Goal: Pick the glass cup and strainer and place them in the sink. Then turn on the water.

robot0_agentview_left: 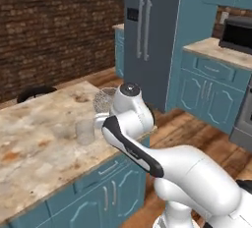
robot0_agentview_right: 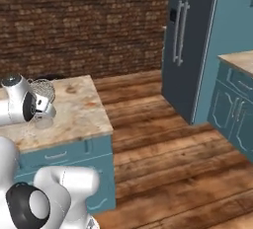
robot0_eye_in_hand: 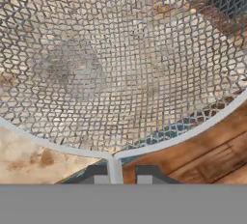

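End effector [robot0_eye_in_hand: 123,178] clamped on strainer [robot0_eye_in_hand: 120,63] handle, marble counter [robot0_agentview_left: 34,143], glass cup [robot0_agentview_left: 85,132] nearby, brick wall [robot0_agentview_left: 54,20], wood floor [robot0_agentview_right: 173,144]

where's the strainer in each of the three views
Left base view: strainer is held near the centre, above the counter, just behind the arm's wrist, beyond the glass cup.
Right base view: far left, above the counter, partly behind the wrist.
Hand view: its mesh bowl spans the upper frame, its handle running down between the gripper tips.
Shared landmark: the speckled beige counter.
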Robot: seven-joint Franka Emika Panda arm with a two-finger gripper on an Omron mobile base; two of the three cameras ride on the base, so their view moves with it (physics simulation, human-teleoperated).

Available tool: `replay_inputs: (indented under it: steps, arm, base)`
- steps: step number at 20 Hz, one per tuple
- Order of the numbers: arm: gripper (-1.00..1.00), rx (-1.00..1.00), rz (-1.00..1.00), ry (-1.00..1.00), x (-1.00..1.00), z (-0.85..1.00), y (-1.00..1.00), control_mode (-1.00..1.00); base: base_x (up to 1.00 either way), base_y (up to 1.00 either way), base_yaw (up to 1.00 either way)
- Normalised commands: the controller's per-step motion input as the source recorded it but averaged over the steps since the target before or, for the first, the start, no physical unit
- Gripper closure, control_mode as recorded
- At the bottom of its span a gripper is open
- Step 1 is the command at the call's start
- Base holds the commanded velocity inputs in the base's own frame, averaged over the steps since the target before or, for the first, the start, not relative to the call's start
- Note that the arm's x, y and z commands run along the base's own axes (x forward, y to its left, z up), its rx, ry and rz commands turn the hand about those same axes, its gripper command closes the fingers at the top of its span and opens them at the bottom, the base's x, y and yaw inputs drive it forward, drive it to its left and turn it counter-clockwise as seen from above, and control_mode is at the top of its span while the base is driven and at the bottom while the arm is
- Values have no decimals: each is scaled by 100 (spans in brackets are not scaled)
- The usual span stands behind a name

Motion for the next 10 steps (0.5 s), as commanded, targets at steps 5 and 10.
replay_inputs:
  steps: [5, 10]
  arm:
    - [100, 0, 0, 0, 0, 0, 0, 100]
    - [100, 0, 0, 0, 0, 0, 0, 100]
  base:
    - [-2, -42, -76]
    - [0, -58, -76]
